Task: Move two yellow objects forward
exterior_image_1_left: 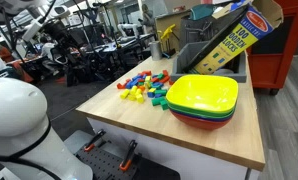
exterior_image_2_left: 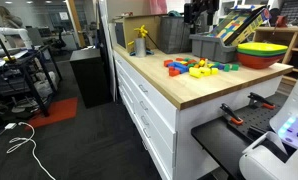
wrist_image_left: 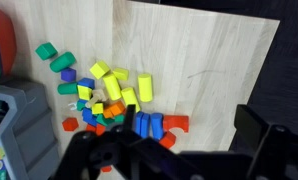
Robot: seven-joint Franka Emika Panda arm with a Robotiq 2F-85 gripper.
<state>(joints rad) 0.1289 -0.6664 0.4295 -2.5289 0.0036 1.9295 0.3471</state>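
Wrist view, left to right: green blocks [wrist_image_left: 49, 52], then the yellow blocks [wrist_image_left: 111, 88] mid-pile, above and left of the gripper [wrist_image_left: 169, 150], apart from it. Gripper fingers spread, holding nothing. Yellow blocks are small, bright and oblong, lying among blue blocks [wrist_image_left: 142, 123]. Bare tabletop [wrist_image_left: 224, 70] extends rightward to its edge.

Painted wooden yellow blocks [wrist_image_left: 117, 85] on matt (light-grained) wooden tabletop [wrist_image_left: 209, 70].

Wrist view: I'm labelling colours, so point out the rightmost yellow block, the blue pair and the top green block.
Rightmost yellow block [wrist_image_left: 144, 88]: wrist view, centre of its long side.
Blue pair [wrist_image_left: 142, 124]: wrist view, middle of the pair.
Top green block [wrist_image_left: 46, 50]: wrist view, centre of its body.
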